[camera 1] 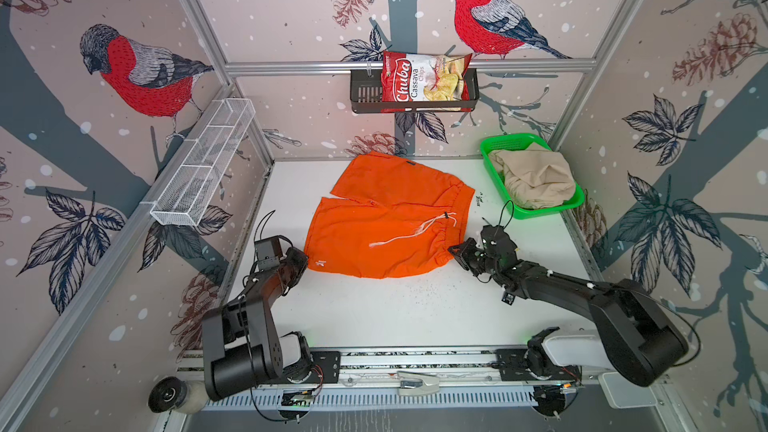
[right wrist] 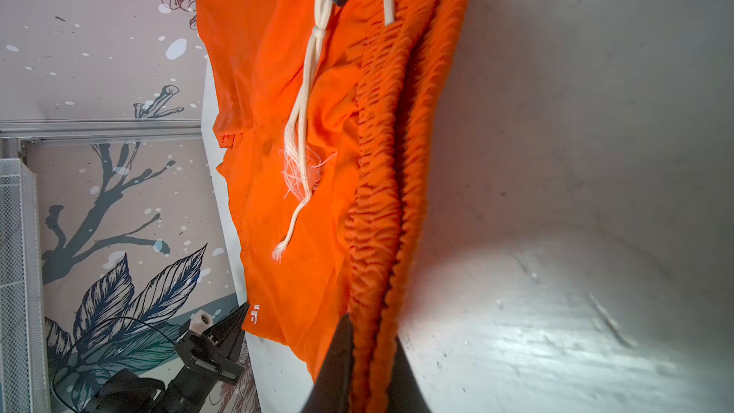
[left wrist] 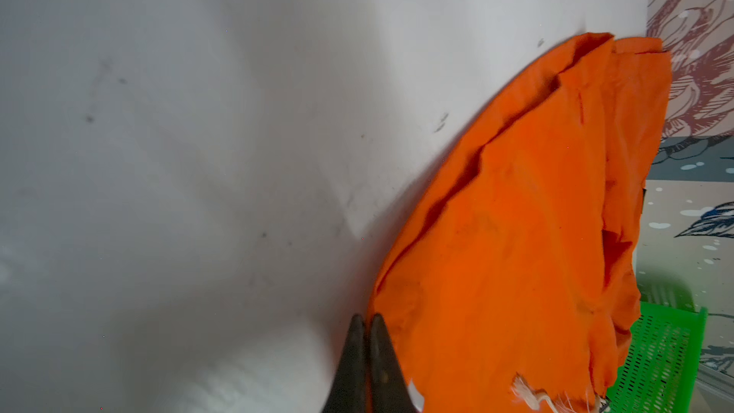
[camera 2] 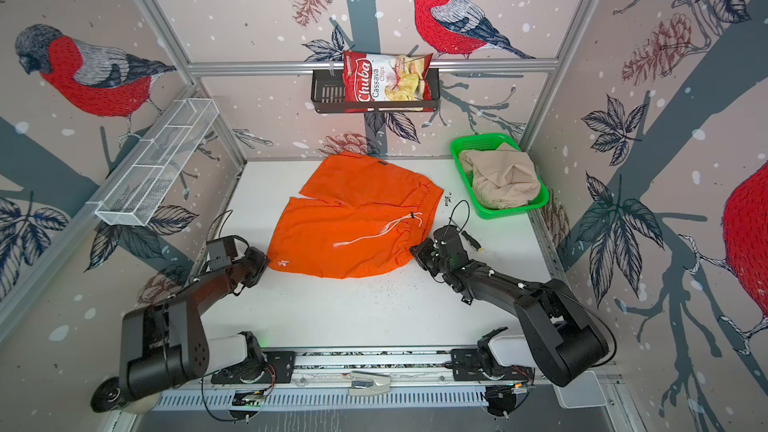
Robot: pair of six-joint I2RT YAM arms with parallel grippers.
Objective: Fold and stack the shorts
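Both left fingers (left wrist: 382,355) and right fingers (right wrist: 337,363) pinch orange shorts (camera 1: 386,218); green basket (camera 1: 548,210) holds beige shorts (camera 1: 536,178).

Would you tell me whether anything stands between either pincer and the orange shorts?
Nothing visible does: the right pincer grips the orange shorts by the waistband, and the shut left pincer touches their hem corner.

Both top views are bright and evenly lit, sharp in the middle, with the frame rails (camera 1: 407,66) bowing toward the edges. Only faint, soft shadows fall on the white bench (camera 2: 374,317). In the left wrist view the bench is hazy and grey-shaded, and the left gripper (left wrist: 367,317) is blurred. In the right wrist view a white glare patch lies on the bench beside the blurred right gripper (right wrist: 371,327). The orange shorts (right wrist: 278,192) glow saturated, with the drawstring (right wrist: 302,113) crisp.
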